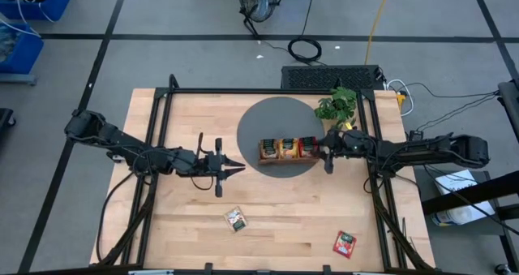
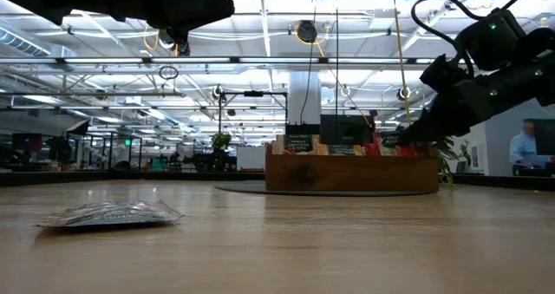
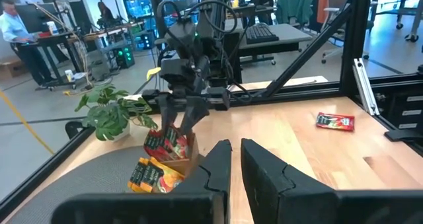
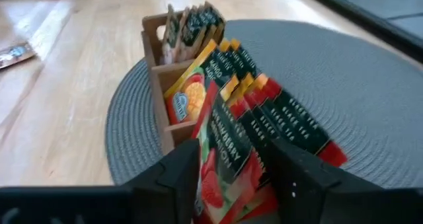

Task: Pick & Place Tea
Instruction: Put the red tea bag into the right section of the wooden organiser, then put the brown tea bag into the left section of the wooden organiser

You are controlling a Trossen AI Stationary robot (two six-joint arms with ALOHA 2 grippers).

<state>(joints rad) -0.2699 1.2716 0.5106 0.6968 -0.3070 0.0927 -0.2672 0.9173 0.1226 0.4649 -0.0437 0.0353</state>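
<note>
Right gripper (image 1: pixel 328 151) at the right end of the brown wooden three-compartment tray (image 1: pixel 285 159). My fingers (image 4: pixel 173 174) stand spread, one on each side of the red strawberry tea sachets (image 4: pixel 228 159) in the nearest compartment. Whether the pads touch the front sachet, I cannot tell; nothing is lifted clear.

Tray sits on the round grey woven mat (image 1: pixel 259 127) at the far middle of the pale wooden tabletop (image 1: pixel 276 218). Sachets stand upright in it: red ones in the end by my right fingers, orange ones (image 4: pixel 198 85) in the middle compartment, pale green-white ones (image 4: pixel 177 27) in the far end.

Loose on the tabletop: one pale green-white sachet (image 1: pixel 236 219) lying flat near the front edge, centre; one red sachet (image 1: pixel 345 244) flat at the front right corner, well apart from the tray.

Green leafy plant (image 1: pixel 337 105) just behind my right gripper.

Left gripper (image 1: pixel 230 166) hangs over bare tabletop left of the mat, fingers nearly together with a thin gap, holding nothing.
</note>
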